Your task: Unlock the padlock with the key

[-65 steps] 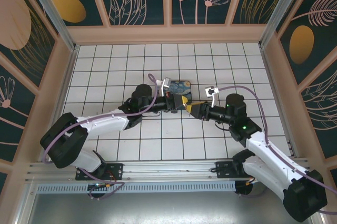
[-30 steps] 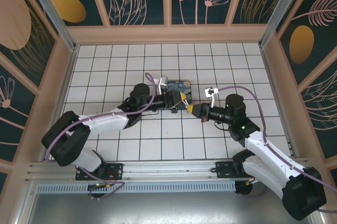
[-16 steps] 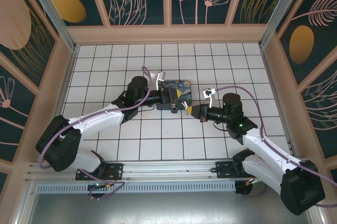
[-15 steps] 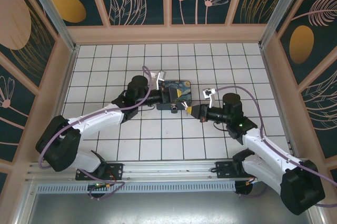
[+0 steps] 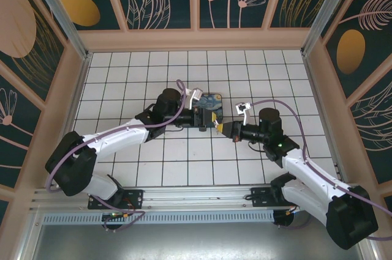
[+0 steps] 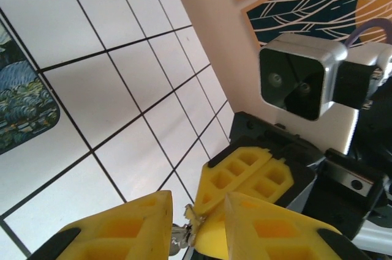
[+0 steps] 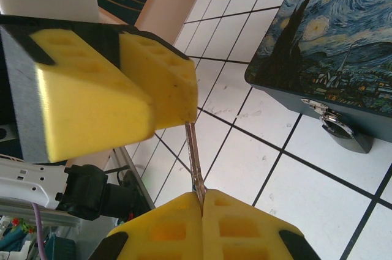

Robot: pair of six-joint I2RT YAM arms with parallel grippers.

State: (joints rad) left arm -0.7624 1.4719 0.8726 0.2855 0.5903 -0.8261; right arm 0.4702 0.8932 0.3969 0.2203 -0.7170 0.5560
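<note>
My right gripper (image 7: 202, 196) is shut on the key (image 7: 195, 156), a thin silver blade that sticks up out of its yellow fingertips. The key's far end touches the lower corner of a yellow finger (image 7: 162, 85) of my left gripper. In the left wrist view my left gripper (image 6: 199, 235) stands open, and the key (image 6: 188, 226) pokes into the gap between its pads. From above, the left gripper (image 5: 207, 120) and the right gripper (image 5: 219, 126) meet tip to tip just in front of the tin. The small black padlock (image 7: 343, 131) hangs from the tin's front hasp.
The blue swirly-painted tin (image 5: 213, 100) (image 7: 331, 46) sits on the white tiled floor behind the grippers, and its corner shows as the tin (image 6: 24, 110) in the left wrist view. Wooden walls (image 5: 196, 40) enclose the floor on three sides.
My left gripper has opened part way, and its jaws now stand around the key's end. The right gripper has barely moved.
</note>
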